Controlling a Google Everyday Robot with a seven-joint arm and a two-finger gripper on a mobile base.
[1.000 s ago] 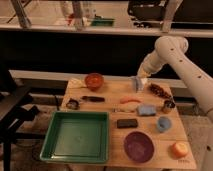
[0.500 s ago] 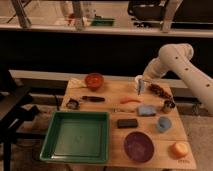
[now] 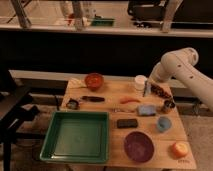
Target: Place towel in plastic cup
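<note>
Dim workroom with a wooden desk set before a dark wall

The pale wooden desk [image 3: 112, 91] stands in low, warm light against a wide dark panel [image 3: 75, 55], with 1 light ledge [image 3: 100, 30] running along the panel's top and a paler strip [image 3: 35, 75] along its foot. Above the ledge lies a brighter area crossed by slanted metal posts [image 3: 22, 14]. A black chair-like frame [image 3: 12, 110] sits left of the desk, and greyish floor [image 3: 197, 131] shows at the right.
</note>
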